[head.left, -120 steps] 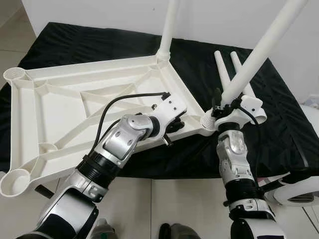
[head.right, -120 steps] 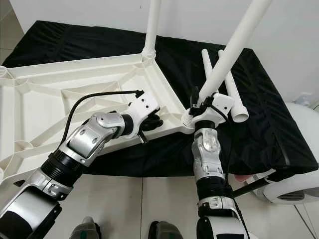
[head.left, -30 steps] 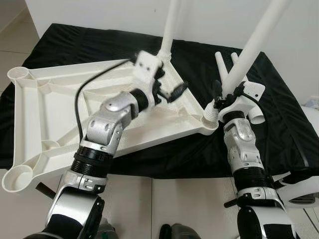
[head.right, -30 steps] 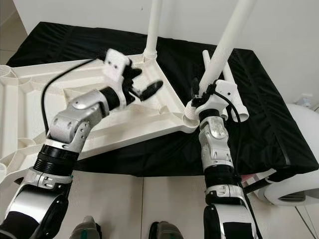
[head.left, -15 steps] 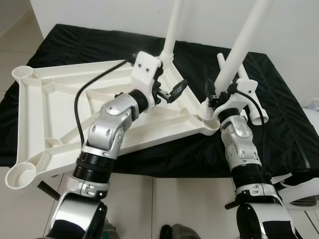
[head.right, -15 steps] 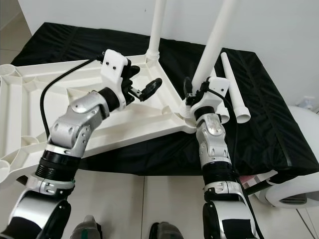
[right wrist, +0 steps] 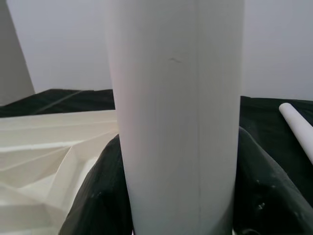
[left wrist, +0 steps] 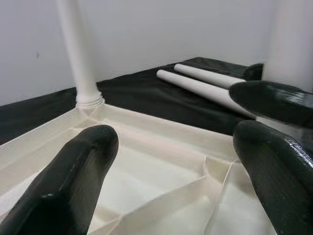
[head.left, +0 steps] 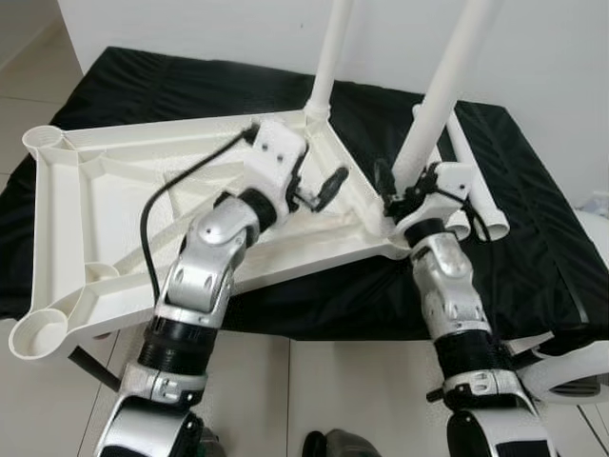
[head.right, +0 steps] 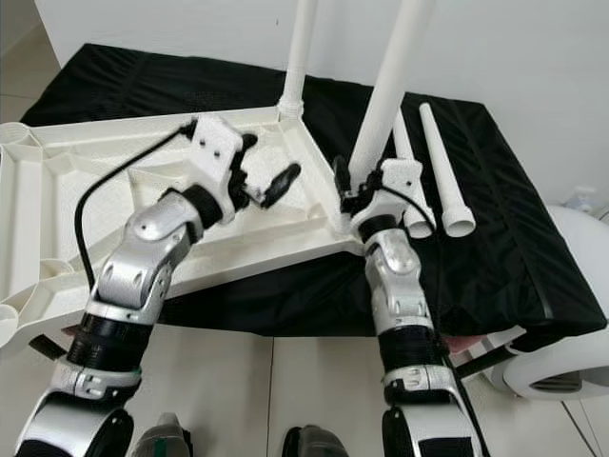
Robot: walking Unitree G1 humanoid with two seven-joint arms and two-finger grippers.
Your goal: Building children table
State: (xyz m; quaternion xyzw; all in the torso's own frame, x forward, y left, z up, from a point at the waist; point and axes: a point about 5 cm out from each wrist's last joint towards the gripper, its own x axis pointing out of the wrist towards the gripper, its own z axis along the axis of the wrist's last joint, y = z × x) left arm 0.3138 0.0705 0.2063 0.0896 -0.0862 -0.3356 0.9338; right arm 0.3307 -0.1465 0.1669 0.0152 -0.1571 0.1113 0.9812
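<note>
Right wrist view tells me most: my right gripper (head.right: 354, 190) has its fingers clamped on the white leg (head.right: 385, 86), low down, just above the near corner socket of the upturned tabletop (head.left: 67, 205). I take that tabletop as my landmark. It lies underside up on the black cloth (head.left: 533, 238), its left corners hanging out past the cloth's edge. At its far corner a fitted leg (head.left: 328, 48) stands upright. Off its right side, two loose legs (head.right: 440, 171) lie on the cloth, close together. My left gripper (head.left: 319, 186) hangs over the tabletop's ribbed middle, jaws spread wide, holding nothing and pressing on nothing.

My worry is this. The leg I hold leans a little, and I cannot tell whether its foot is truly seated in the socket. If I twist or push with it off-axis, it could jam or pop out. With nothing pinning the tabletop, that push could also slide the slab on the cloth, and its overhanging side might tip toward the floor. A skidding slab could knock the loose legs too.
</note>
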